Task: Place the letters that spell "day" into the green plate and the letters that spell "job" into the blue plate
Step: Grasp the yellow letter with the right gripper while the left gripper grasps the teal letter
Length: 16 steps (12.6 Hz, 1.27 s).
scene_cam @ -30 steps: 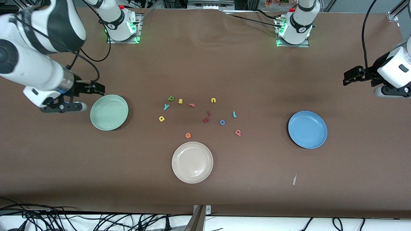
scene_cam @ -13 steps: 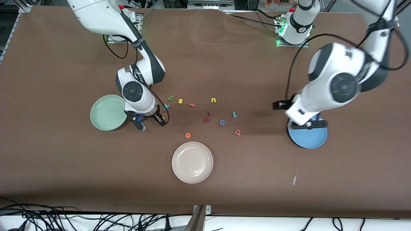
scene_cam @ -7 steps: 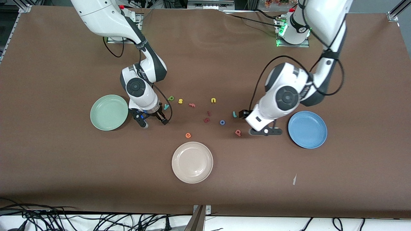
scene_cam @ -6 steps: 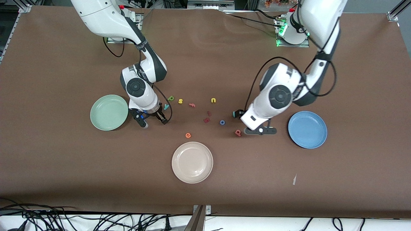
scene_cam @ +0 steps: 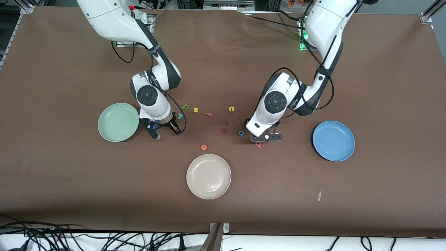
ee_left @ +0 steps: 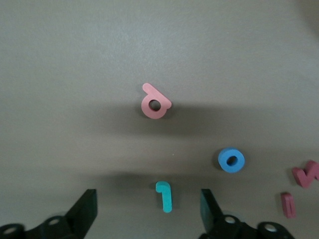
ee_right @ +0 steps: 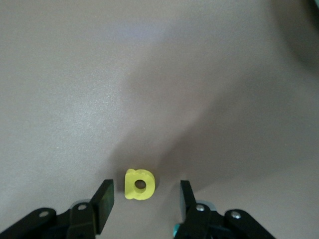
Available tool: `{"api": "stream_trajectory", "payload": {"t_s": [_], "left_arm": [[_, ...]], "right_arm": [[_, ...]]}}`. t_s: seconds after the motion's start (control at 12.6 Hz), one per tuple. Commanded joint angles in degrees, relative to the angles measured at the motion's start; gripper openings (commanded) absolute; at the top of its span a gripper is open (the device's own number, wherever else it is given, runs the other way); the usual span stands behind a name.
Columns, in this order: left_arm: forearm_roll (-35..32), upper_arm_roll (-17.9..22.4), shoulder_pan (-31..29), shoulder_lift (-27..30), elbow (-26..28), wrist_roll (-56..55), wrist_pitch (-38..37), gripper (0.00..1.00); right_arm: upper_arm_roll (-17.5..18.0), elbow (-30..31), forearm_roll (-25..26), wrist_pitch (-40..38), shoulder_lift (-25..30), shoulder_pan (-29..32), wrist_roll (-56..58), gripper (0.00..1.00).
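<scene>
Where letters scatter: brown tabletop [scene_cam: 223, 216], cables [scene_cam: 69, 240] below.

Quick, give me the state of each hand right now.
Left hand: open, holding nothing, fingers either side of the teal hooked letter.
Right hand: open, holding nothing, fingers either side of the yellow "a".

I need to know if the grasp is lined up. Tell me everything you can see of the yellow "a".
The yellow "a" is a small, thick, matte letter that looks like foam, with a round hole through its bowl. It lies flat on the brown table, between the open fingers of the right gripper, which touch neither side of it. Nothing else touches it. In the front view the gripper hides it.
</scene>
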<state>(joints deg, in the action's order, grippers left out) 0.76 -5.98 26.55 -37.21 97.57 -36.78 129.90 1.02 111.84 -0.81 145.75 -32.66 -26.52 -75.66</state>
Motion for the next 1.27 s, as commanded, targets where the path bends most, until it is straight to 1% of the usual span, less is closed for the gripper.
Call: {"api": "stream_trajectory", "payload": {"t_s": [0.0,0.24,0.4,0.55,0.71,0.87,0.95,1.03,1.11,1.19], "left_arm": [[-1.37,0.62,1.66,-1.46,-0.28,-5.22,1.23,0.82],[-0.4,0.45,1.75,-2.42,-0.19,-6.2,1.23,0.75],[-0.4,0.45,2.37,-2.51,-0.02,-7.08,1.23,0.7],[-0.4,0.45,2.98,-2.51,0.34,-8.04,1.23,0.64],[-0.4,0.45,3.16,-3.21,0.07,-8.84,2.19,0.56],[-0.4,0.45,3.16,-3.48,0.25,-8.84,3.07,0.46],[-0.49,0.45,3.16,-3.48,0.34,-8.84,3.07,0.34],[-0.4,0.45,3.16,-3.48,0.34,-8.84,2.99,0.19],[-0.4,0.45,3.16,-3.48,0.34,-8.84,2.9,0.05],[-0.4,0.45,3.07,-3.48,0.34,-8.75,2.81,0.0]], "right_arm": [[-0.23,-0.3,0.54,1.02,-0.91,-0.29,-0.54,0.62],[-0.23,-0.83,0.72,0.94,-1.44,-0.11,-0.46,0.4],[-0.23,-0.83,0.81,0.85,-1.53,-0.11,-0.46,0.23],[-0.32,-1.01,0.72,0.67,-1.35,-0.03,-0.11,0.14],[-0.93,-2.06,0.72,-1.51,-0.22,0.32,1.21,0.14],[-1.72,-3.99,0.72,-7.47,1.89,0.33,4.44,0.14],[-3.12,-4.43,0.72,-10.9,3.9,0.41,6.82,0.14],[-4.52,-4.17,0.72,-14.76,5.75,0.41,10.67,0.14],[-6.71,-3.82,0.37,-17.67,7.16,0.5,15.58,0.15],[-9.08,-2.86,0.28,-18.31,8.05,0.5,19.2,0.16]]}}
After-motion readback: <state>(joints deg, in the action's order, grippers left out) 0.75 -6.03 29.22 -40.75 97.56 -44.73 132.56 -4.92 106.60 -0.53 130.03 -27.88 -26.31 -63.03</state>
